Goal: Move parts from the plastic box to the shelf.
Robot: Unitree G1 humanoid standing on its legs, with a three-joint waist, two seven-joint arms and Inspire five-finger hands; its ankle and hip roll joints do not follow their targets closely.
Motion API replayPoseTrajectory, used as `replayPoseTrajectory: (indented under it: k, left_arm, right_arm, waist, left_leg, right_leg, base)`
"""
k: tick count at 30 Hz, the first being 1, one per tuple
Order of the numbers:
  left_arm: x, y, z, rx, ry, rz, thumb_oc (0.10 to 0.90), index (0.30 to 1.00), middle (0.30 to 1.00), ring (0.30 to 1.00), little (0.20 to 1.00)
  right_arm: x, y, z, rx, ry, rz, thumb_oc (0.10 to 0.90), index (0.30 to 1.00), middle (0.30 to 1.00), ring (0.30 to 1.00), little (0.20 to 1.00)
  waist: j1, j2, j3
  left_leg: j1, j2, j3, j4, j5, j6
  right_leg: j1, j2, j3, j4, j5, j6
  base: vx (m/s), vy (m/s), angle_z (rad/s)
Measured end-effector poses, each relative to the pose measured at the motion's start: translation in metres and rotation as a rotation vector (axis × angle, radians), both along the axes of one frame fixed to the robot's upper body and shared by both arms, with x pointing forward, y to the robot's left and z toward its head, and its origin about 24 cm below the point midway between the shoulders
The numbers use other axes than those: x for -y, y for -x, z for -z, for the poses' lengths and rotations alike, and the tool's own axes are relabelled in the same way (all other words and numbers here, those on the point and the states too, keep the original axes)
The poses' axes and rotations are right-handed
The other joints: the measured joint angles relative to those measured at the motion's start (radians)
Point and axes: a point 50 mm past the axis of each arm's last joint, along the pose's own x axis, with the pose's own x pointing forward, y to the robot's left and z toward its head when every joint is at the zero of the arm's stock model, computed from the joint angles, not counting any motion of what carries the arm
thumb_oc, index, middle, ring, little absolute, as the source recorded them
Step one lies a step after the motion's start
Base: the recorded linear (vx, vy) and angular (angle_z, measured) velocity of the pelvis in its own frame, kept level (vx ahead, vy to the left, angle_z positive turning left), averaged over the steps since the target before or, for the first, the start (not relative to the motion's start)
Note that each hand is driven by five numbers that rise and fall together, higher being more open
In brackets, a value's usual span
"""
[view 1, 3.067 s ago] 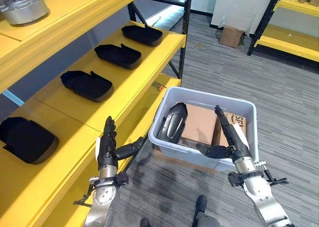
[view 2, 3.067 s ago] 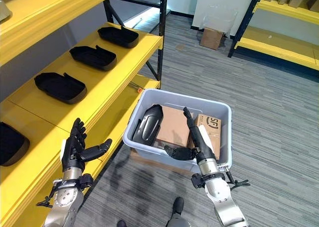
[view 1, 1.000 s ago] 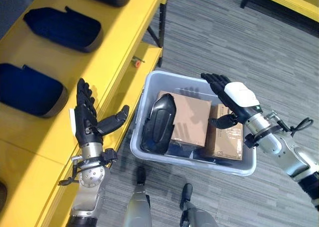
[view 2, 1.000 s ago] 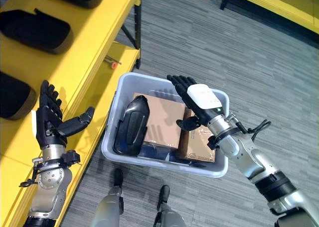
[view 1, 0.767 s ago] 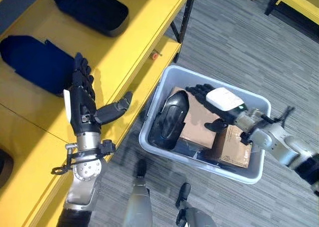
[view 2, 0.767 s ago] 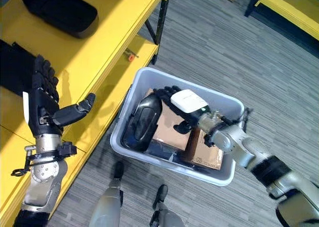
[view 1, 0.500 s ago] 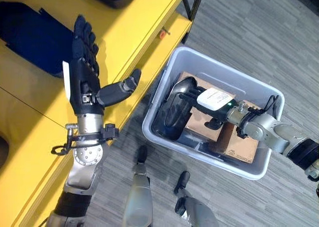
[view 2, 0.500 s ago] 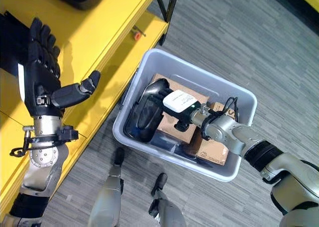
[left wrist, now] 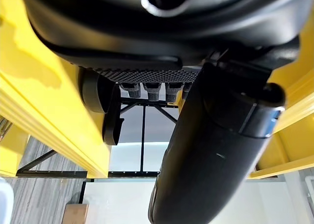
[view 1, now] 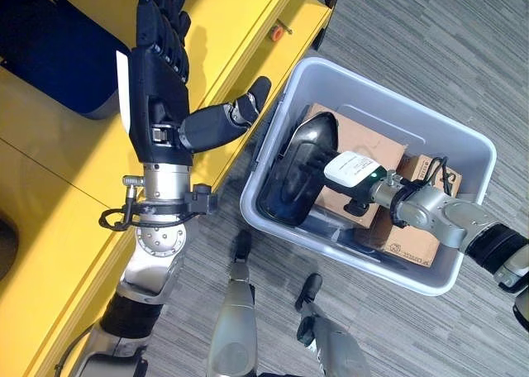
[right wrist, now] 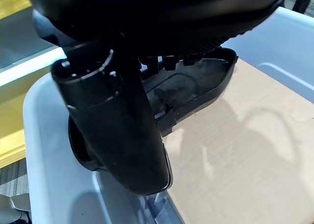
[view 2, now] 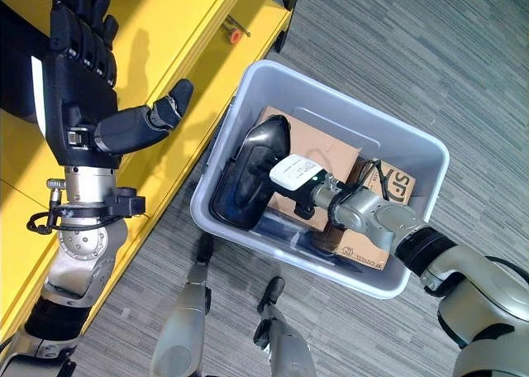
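The grey plastic box (view 1: 463, 145) is sitting on cardboard just beside the lower edge of the yellow shelf (view 1: 74, 170), and it serves here as the reference point. Inside the box, a black moulded part (view 1: 299, 172) is lying lengthwise along the wall nearest the shelf, with its upper end resting against a brown cardboard box (view 1: 364, 141) that is lying flat in the middle. A second, smaller cardboard box (view 1: 417, 245) is lying at the side of the plastic box away from the shelf. The right hand (view 1: 354, 172) is reaching into the plastic box, its white-backed body lying over the black part where that part meets the flat carton. In the right wrist view the thumb (right wrist: 113, 126) is standing out before the hollow inner face of the black part (right wrist: 196, 81), and the fingers are going down toward it; whether they are gripping it cannot be told. The left hand (view 2: 78, 88) is being held up outside the plastic box, over the shelf's edge, with fingers straight, thumb spread toward the box, and nothing in it. Another black part (view 1: 54, 50) is lying on the shelf, beyond the left hand from the box. A small orange object (view 2: 235, 35) is lying on the shelf's lower level, near the box's far corner.
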Motion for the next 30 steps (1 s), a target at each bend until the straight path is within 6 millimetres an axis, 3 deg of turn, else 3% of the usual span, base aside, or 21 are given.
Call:
replayPoseTrajectory:
  k: [8, 13, 20, 26, 30]
  left_arm:
    - [0.01, -0.001, -0.002, 0.008, 0.003, 0.039, 0.9, 1.0, 1.0, 1.0, 1.0]
    - [0.014, -0.001, -0.004, 0.017, 0.03, 0.055, 0.9, 1.0, 1.0, 1.0, 1.0]
    - [0.016, -0.002, -0.007, 0.029, 0.031, 0.062, 0.9, 1.0, 1.0, 1.0, 1.0]
    - [0.021, -0.002, -0.005, 0.025, 0.075, 0.079, 0.9, 1.0, 1.0, 1.0, 1.0]
    - [0.021, -0.002, -0.004, 0.015, 0.089, 0.086, 0.9, 1.0, 1.0, 1.0, 1.0]
  right_arm:
    - [-0.004, -0.016, -0.009, 0.052, 0.09, 0.023, 0.9, 1.0, 1.0, 1.0, 1.0]
    - [-0.008, -0.017, -0.01, 0.06, 0.107, 0.015, 0.9, 1.0, 1.0, 1.0, 1.0]
    - [-0.005, -0.024, -0.01, 0.063, 0.109, 0.053, 0.9, 1.0, 1.0, 1.0, 1.0]
    - [0.0, -0.027, -0.01, 0.069, 0.107, 0.083, 0.9, 1.0, 1.0, 1.0, 1.0]
    - [0.003, -0.028, -0.009, 0.071, 0.112, 0.1, 0.9, 1.0, 1.0, 1.0, 1.0]
  waist:
    - [0.003, 0.025, 0.008]
    - [0.005, 0.027, 0.008]
    - [0.005, 0.03, 0.008]
    - [0.006, 0.056, 0.009]
    - [0.012, 0.059, 0.008]
  left_leg:
    - [-0.028, -0.004, -0.01, 0.0, 0.005, -0.001]
    - [-0.034, -0.005, -0.015, 0.0, 0.005, -0.001]
    - [-0.037, -0.007, -0.016, 0.0, 0.005, -0.001]
    - [-0.054, -0.011, -0.036, 0.0, 0.007, -0.003]
    - [-0.078, -0.014, -0.037, 0.0, 0.008, -0.002]
  right_leg:
    - [-0.036, -0.006, -0.007, 0.031, -0.014, -0.001]
    - [-0.036, -0.006, -0.019, 0.031, -0.02, 0.0]
    - [-0.037, -0.006, -0.023, 0.031, -0.023, 0.001]
    - [-0.044, -0.006, -0.039, 0.031, -0.028, 0.002]
    - [-0.07, -0.008, -0.04, 0.039, -0.033, 0.002]
  base:
    - [0.0, -0.004, 0.01]
    - [0.0, -0.003, 0.06]
    - [0.0, 0.0, 0.01]
    - [0.01, -0.01, 0.07]
    - [0.0, -0.001, 0.02]
